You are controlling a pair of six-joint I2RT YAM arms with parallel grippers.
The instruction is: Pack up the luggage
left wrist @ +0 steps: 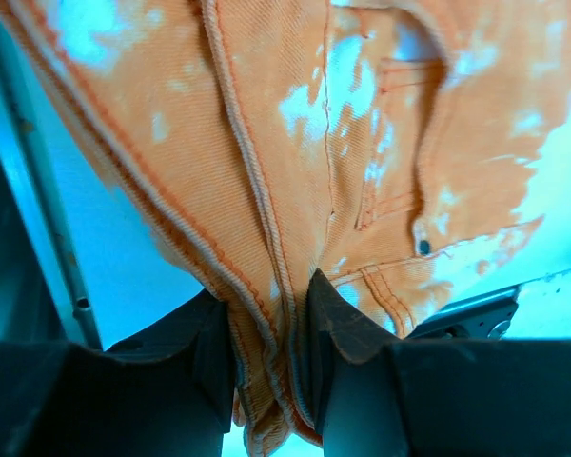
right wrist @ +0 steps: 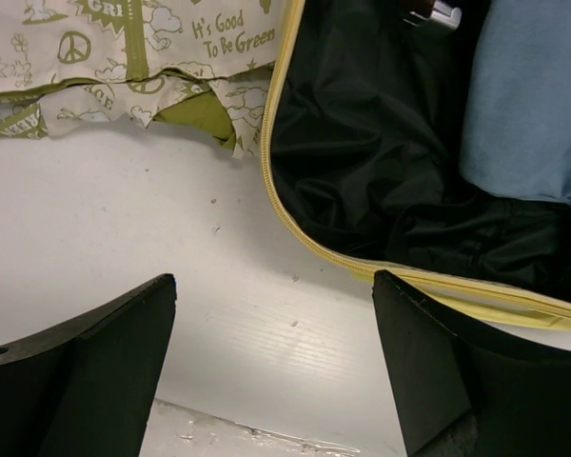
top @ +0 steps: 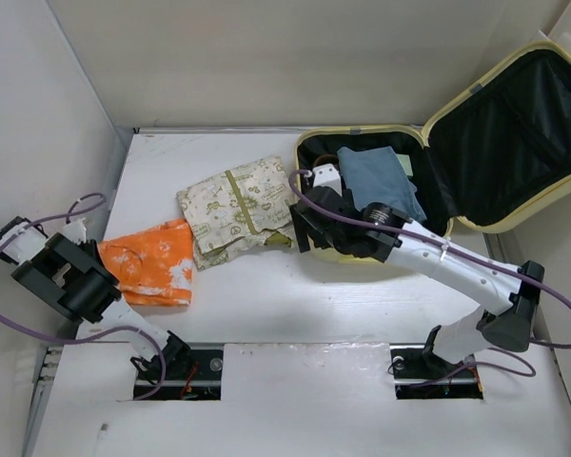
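Our left hand (left wrist: 271, 324) is clamped on a fold of the orange, bleach-mottled denim garment (left wrist: 362, 143), which lies at the left side of the worktop (top: 266, 305). The pale yellow hard-shell luggage (top: 514, 143) stands open well off to its right, so the carry would run rightward, past the cream-and-olive printed cloth bag (top: 233, 209) between them. Our right hand (right wrist: 274, 286), fingers spread wide and empty, hangs at the luggage's near rim, much the nearer. A folded blue cloth (top: 376, 181) sits inside. The bag reads, probably, "It's Good To Be Green".
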